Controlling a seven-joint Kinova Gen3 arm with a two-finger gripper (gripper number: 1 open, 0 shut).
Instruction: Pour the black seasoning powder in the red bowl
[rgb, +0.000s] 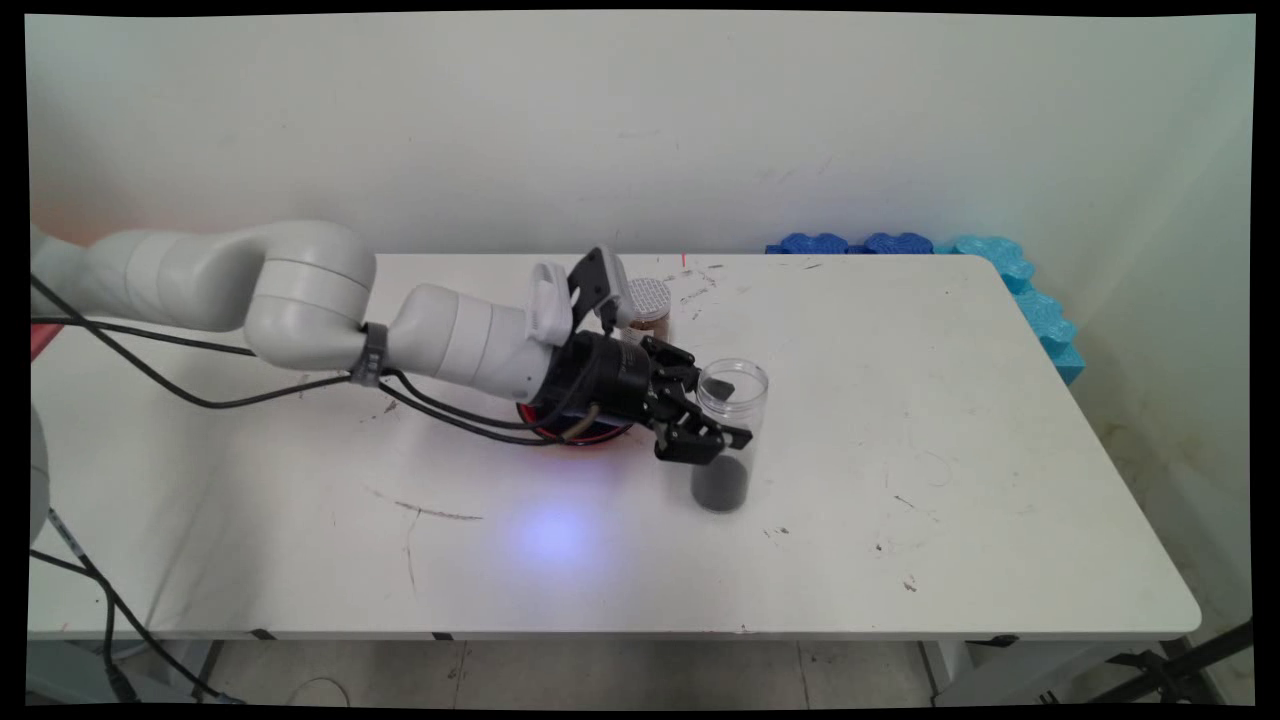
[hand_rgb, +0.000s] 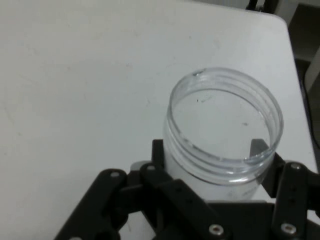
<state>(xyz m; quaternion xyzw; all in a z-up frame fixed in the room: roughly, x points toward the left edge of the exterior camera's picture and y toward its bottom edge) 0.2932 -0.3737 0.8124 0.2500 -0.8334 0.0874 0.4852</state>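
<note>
Clear plastic jar (rgb: 730, 420), lid off and dark stuff in the bottom, stands on the table (rgb: 900, 450) with the gripper (rgb: 712, 418) jaws clamped round it, not lifted yet.

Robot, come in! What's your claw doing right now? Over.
Gripper shut on clear jar, lid off, dark stuff in the bottom. Small lidded jar behind the arm. Red thing under the wrist.

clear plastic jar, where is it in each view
Main view: the clear plastic jar stands upright right of centre, dark contents at its bottom, between the black gripper fingers.
Hand view: lower right, open mouth towards the camera.
Shared landmark: the gripper around it.
</note>
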